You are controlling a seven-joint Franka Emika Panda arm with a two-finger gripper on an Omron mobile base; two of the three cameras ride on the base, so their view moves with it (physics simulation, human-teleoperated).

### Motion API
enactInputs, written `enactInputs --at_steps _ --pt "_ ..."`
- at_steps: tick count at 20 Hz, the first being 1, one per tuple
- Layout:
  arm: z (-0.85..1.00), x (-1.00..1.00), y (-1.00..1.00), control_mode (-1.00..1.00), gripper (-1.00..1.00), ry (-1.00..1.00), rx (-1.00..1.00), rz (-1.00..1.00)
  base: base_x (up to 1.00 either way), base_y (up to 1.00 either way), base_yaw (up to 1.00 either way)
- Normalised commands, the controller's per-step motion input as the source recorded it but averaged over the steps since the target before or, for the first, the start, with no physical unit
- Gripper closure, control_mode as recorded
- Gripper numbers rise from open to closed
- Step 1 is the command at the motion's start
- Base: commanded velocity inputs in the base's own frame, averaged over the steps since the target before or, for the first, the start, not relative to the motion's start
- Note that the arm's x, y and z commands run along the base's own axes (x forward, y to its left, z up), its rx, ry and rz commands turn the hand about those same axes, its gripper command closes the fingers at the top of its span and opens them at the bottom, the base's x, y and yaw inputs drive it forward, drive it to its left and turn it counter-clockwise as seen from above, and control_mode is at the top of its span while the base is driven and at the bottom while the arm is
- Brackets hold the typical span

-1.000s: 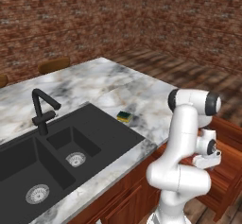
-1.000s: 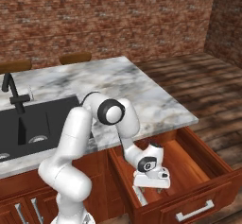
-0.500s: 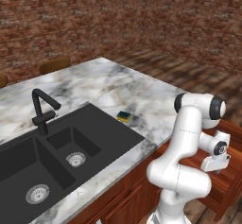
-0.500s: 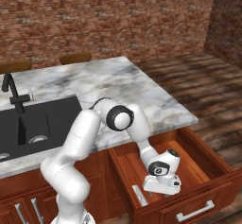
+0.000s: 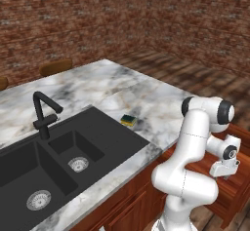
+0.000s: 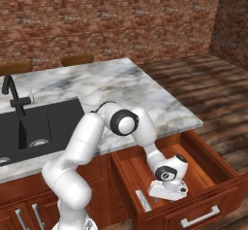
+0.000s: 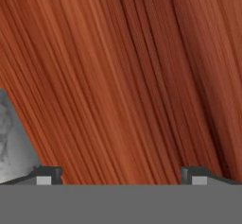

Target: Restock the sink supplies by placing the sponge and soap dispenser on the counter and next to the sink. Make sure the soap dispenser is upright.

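Reddish drawer (image 6: 203,173) wood fills my gripper's (image 7: 121,176) wide, empty spread; the soap dispenser I cannot make out; sponge (image 5: 129,120) sits on the counter (image 5: 146,96) at the sink's (image 5: 58,162) right edge; soft, light, pinchable across its sides.

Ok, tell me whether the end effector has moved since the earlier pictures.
Yes. In the right base view the end effector has sunk lower and shifted right inside the open drawer, farther from the counter edge above it.
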Motion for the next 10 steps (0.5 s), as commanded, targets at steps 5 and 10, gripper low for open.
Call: enactInputs --at_steps 5,10 --pt "-0.03 0.00 0.00 -1.00 -1.00 0.00 0.00 0.00 0.00 0.00 0.00" --pt "0.00 -0.07 0.19 -1.00 -1.00 0.00 0.00 0.00 0.00 0.00 0.00"
